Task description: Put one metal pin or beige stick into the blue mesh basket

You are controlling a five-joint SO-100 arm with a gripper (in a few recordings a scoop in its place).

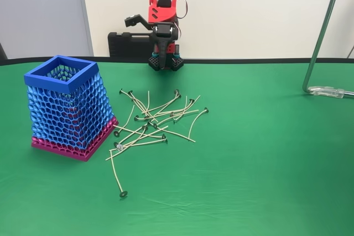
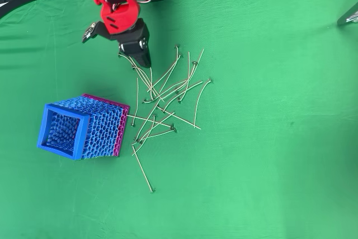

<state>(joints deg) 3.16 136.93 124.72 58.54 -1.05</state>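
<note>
In the fixed view, a red and black robot arm (image 1: 162, 26) sat folded at the far edge of a green table (image 1: 265, 158), its gripper (image 1: 161, 58) pointing down close to its own base; whether the jaws were apart or together could not be told here. A blue mesh basket (image 1: 69, 108) stood upright at the left, its square rim on top and a magenta base below. To its right lay a loose heap of beige sticks (image 1: 157, 115) with small dark round heads, crossing one another at many angles. One stick (image 1: 115, 174) lay apart from the heap, nearest the camera, its long axis running near to far with its dark head at the near end. A bent metal rod (image 1: 321, 37) rose at the right. In the overhead view, the gripper (image 2: 144, 58) tapered to a dark point, jaws looking pressed together and holding nothing, hanging over the heap's upper-left edge (image 2: 162, 96). The basket (image 2: 78, 128) showed its open top, with nothing visible inside. The lone stick (image 2: 143, 168) ran diagonally, head toward the lower right.
</note>
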